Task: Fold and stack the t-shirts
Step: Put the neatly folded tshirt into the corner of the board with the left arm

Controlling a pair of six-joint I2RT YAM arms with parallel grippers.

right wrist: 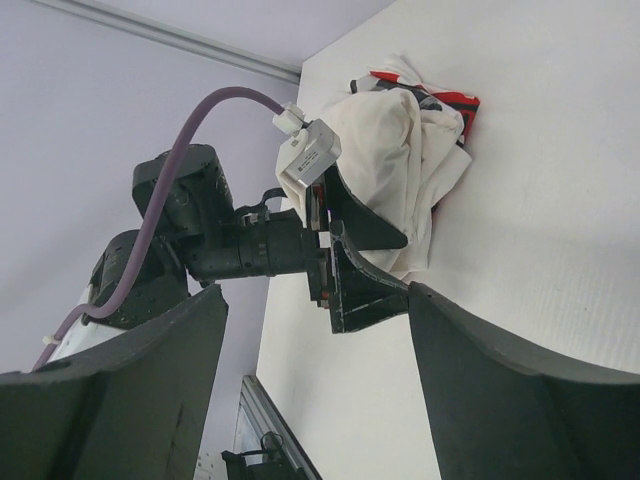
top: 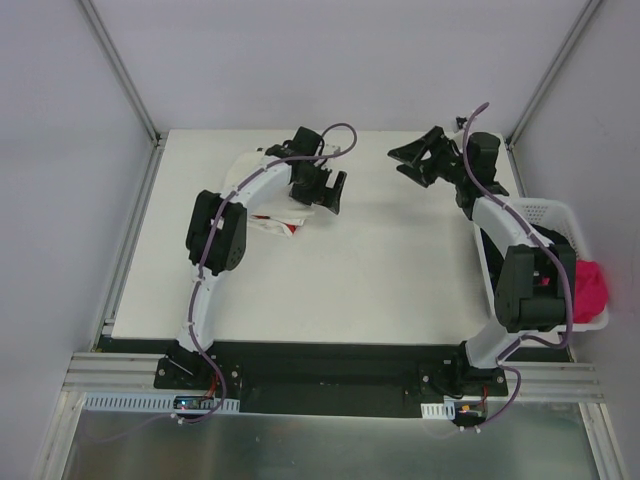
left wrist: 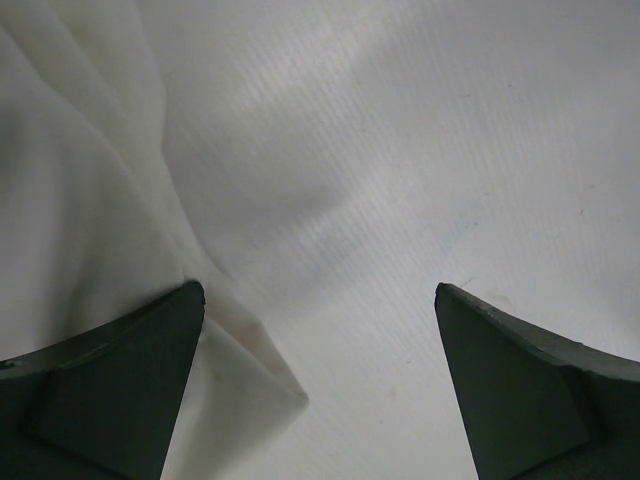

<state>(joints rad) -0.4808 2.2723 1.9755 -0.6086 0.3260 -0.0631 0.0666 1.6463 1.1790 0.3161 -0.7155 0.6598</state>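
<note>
Left gripper (left wrist: 320, 300) hangs low, jaws wide apart and holding nothing. The cream-white t-shirt (left wrist: 80, 180) lies bunched right at one finger, with bare bench (left wrist: 450, 150) under the other. Best move, I'd say: slide toward the cloth until a single edge sits between both fingers, then close and draw it flat, not grab the whole heap. The printed t-shirt (right wrist: 425, 95), showing red and black, peeks from behind the cream one, back of the gripper. Right gripper (top: 420, 160), also apart and empty, is raised well off to the side. Flat white bench spreads between the two — room to lay a shirt out; a basket (top: 545, 212) with pink cloth (top: 592, 285) sits beyond the right arm.
</note>
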